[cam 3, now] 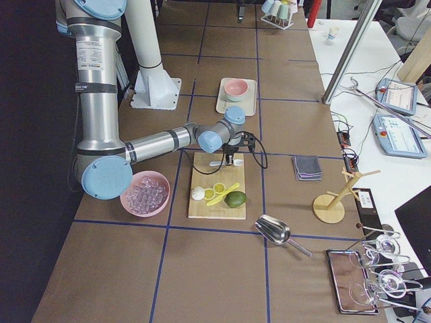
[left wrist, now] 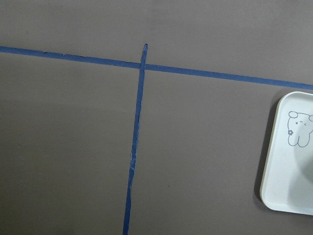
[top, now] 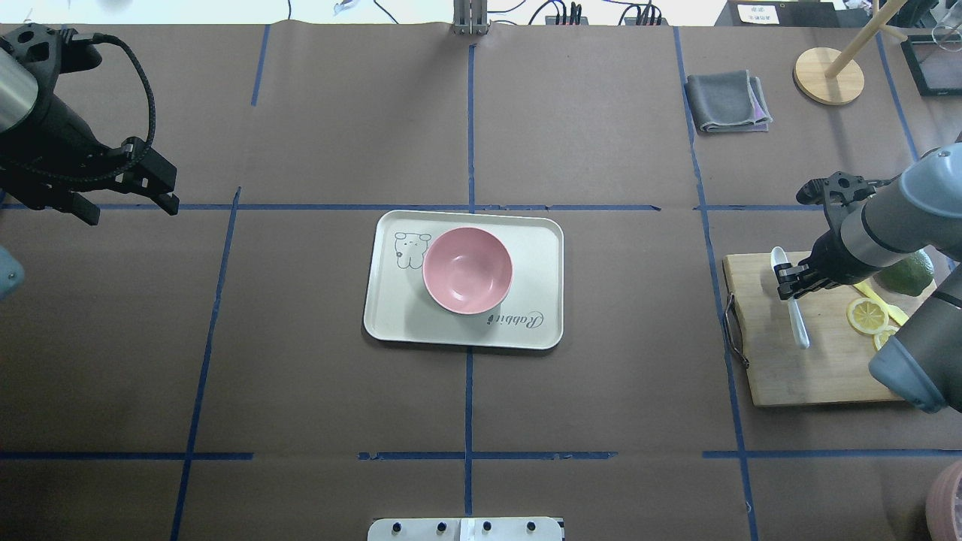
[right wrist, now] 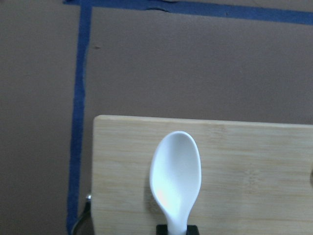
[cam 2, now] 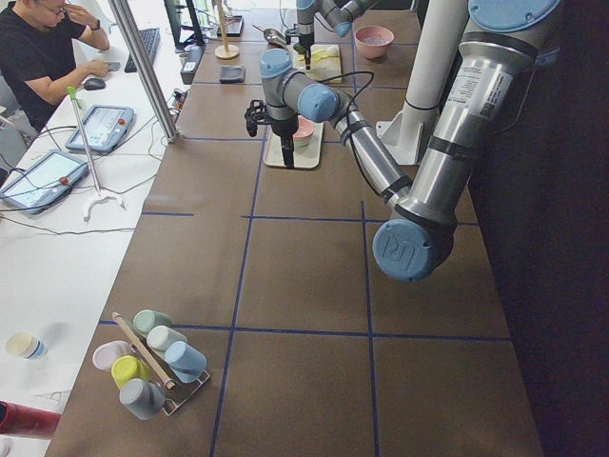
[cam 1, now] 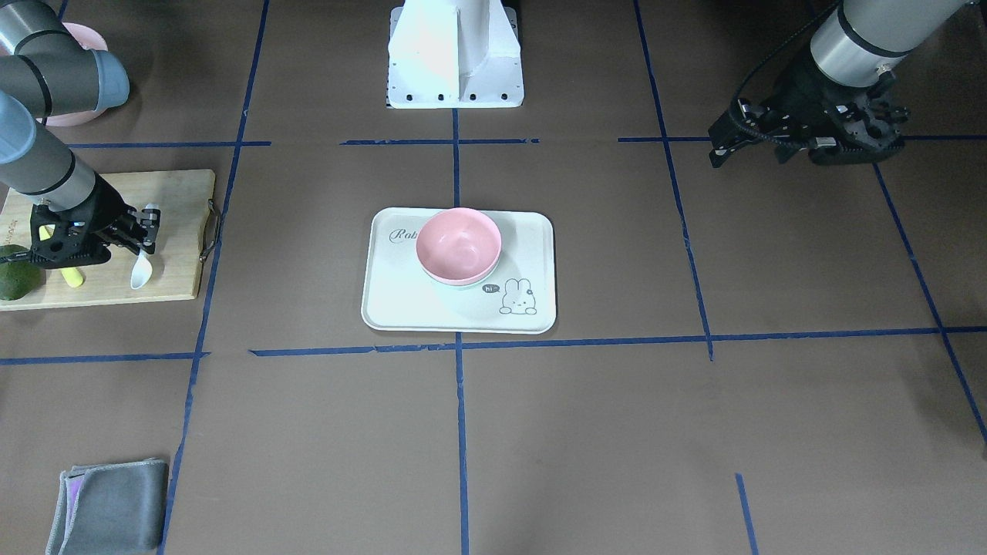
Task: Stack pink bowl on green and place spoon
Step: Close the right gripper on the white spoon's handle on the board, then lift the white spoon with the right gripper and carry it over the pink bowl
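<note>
The pink bowl (cam 1: 459, 245) sits nested in the green bowl, of which only a thin rim (cam 1: 456, 283) shows, on the white rabbit tray (cam 1: 401, 308) at the table's middle. The white spoon (top: 791, 300) lies on the wooden cutting board (top: 797, 368) at my right. My right gripper (top: 789, 283) is low over the board and shut on the spoon's neck. In the right wrist view the spoon's bowl (right wrist: 176, 178) runs into the dark fingertips (right wrist: 164, 230). My left gripper (top: 52, 199) hangs open and empty above bare table, left of the tray.
The board also holds a green fruit (cam 1: 15, 281), lemon slices (top: 864, 314) and a yellow strip. A pink bowl of ice (cam 3: 145, 194), a metal scoop (cam 3: 273, 230), a grey cloth (cam 1: 112, 505) and a wooden stand (top: 827, 75) stand on my right side.
</note>
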